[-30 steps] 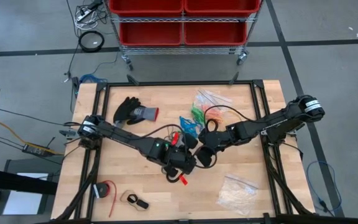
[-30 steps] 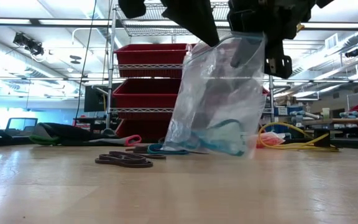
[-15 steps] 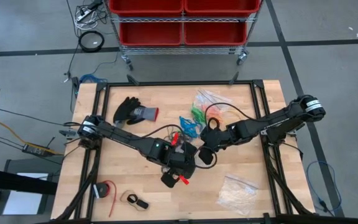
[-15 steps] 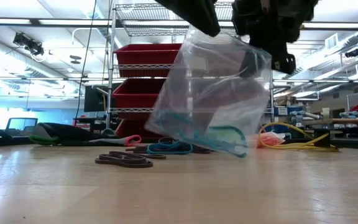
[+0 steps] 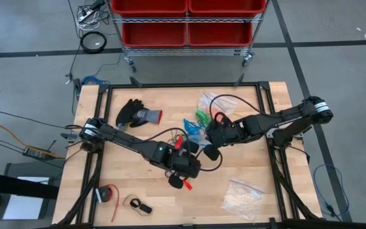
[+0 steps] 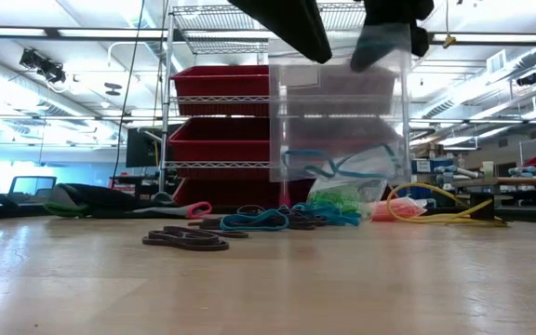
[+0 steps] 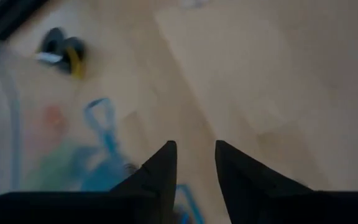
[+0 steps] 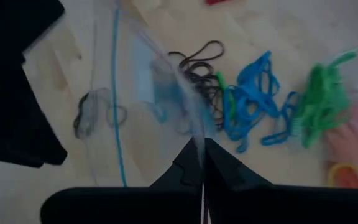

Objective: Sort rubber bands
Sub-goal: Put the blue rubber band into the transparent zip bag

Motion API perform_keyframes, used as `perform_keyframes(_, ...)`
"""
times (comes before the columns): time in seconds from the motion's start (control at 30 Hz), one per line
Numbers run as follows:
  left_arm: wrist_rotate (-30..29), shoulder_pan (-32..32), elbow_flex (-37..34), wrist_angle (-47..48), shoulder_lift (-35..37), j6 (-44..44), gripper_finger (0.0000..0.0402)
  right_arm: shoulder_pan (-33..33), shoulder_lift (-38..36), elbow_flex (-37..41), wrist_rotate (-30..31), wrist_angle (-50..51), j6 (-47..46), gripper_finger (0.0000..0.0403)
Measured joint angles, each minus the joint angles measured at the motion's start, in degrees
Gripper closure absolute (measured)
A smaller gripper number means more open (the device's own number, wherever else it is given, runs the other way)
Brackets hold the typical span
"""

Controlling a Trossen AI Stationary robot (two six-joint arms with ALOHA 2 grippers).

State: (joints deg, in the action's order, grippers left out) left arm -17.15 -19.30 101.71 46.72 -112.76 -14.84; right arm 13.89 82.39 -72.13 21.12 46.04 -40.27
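Observation:
My right gripper (image 8: 201, 151) is shut on a clear plastic bag (image 6: 338, 121) that holds a few blue rubber bands (image 6: 342, 166) at its bottom. My left gripper (image 7: 195, 163) stands open beside the bag, nothing between its fingers; its arm shows dark at the top of the low view (image 6: 287, 20). Loose rubber bands lie on the table past the bag: dark ones (image 6: 184, 239), blue (image 5: 192, 128), green (image 5: 202, 116) and orange (image 5: 218, 118). My right gripper pinches the bag's top edge (image 6: 384, 48) near one corner between its two shut fingers, slanting down from above. The bag hangs upright below the fingers, clear of the table, with the blue bands sagging at its bottom.
A black glove with a grey and red cuff (image 5: 137, 114) lies at the far left. A clear bag of whitish pieces (image 5: 243, 194) lies at the near right, a red roll (image 5: 107, 194) at the near left. A yellow cable (image 6: 445, 216) lies beyond the bands. Red bins (image 5: 186, 22) stand behind the table.
My left gripper has opened and let go of the bag while rolling at the wrist. My right gripper has risen and turned with the bag, which was tilted with its bottom near the table and now hangs upright, lifted clear.

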Motion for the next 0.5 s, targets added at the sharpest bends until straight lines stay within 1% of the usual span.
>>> perform_keyframes(0.1,-4.6,-0.44,0.0,2.36,0.94,0.26,0.0282,0.6,0.02,-0.01,2.71,4.11,-0.65,0.0403)
perform_keyframes(0.17,-5.91,-0.6,0.0,4.88,1.97,1.54,0.0284,1.3,0.02,0.01,4.87,6.31,-1.22,0.0403)
perform_keyframes(0.23,-5.86,-0.65,0.0,6.7,2.7,3.56,0.0289,2.33,0.03,0.01,6.3,7.41,-1.24,0.0403)
perform_keyframes(0.37,-5.6,-0.29,-0.53,8.74,3.63,6.55,0.0305,3.85,0.03,0.01,6.56,7.57,-1.2,0.0403)
perform_keyframes(0.43,-4.25,-0.03,-2.87,7.72,5.23,7.84,0.0311,4.49,0.02,0.01,6.61,7.54,-1.47,0.0403)
perform_keyframes(0.5,-2.48,0.47,-7.03,4.49,7.38,9.08,0.0316,5.17,0.02,0.01,6.68,7.58,-1.78,0.0403)
